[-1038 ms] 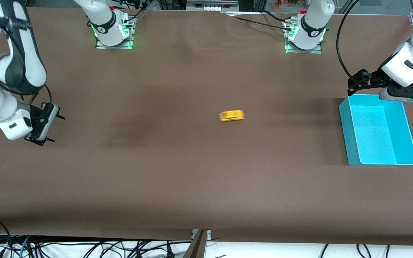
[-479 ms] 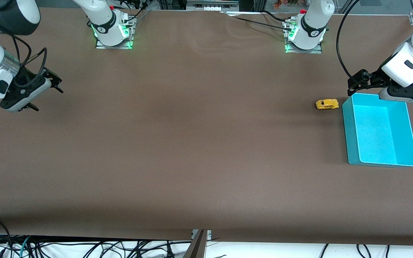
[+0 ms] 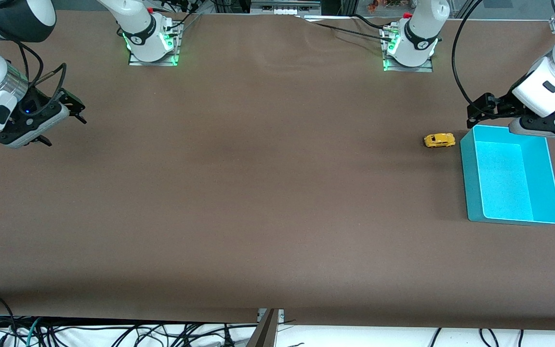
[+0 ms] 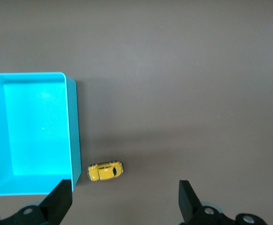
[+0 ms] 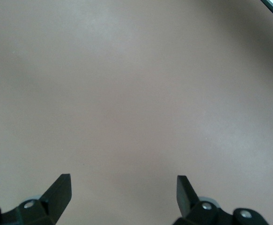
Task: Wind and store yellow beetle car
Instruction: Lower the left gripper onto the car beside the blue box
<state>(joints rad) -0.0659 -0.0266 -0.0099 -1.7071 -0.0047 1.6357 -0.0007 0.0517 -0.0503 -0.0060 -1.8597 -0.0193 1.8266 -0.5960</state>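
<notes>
The yellow beetle car [image 3: 439,140] stands on the brown table on its wheels, close beside a corner of the teal bin [image 3: 471,188], toward the left arm's end. It also shows in the left wrist view [image 4: 105,171], next to the bin's wall [image 4: 72,126]. My left gripper [image 3: 474,114] is open and empty in the air over the table by that bin corner; in its wrist view [image 4: 124,204] the car lies just ahead of its spread fingers. My right gripper [image 3: 65,130] is open and empty, up over bare table at the right arm's end; its wrist view [image 5: 122,194] shows table and, in a top corner, a bright strip past its edge.
The teal bin is open-topped with nothing in it. The two arm bases [image 3: 151,43] [image 3: 410,48] stand along the table edge farthest from the front camera. Cables hang below the table's near edge.
The car has rolled from mid-table toward the left arm's end and has stopped beside the bin, which has shifted slightly. My right gripper has risen and drawn back. My left gripper has stayed still.
</notes>
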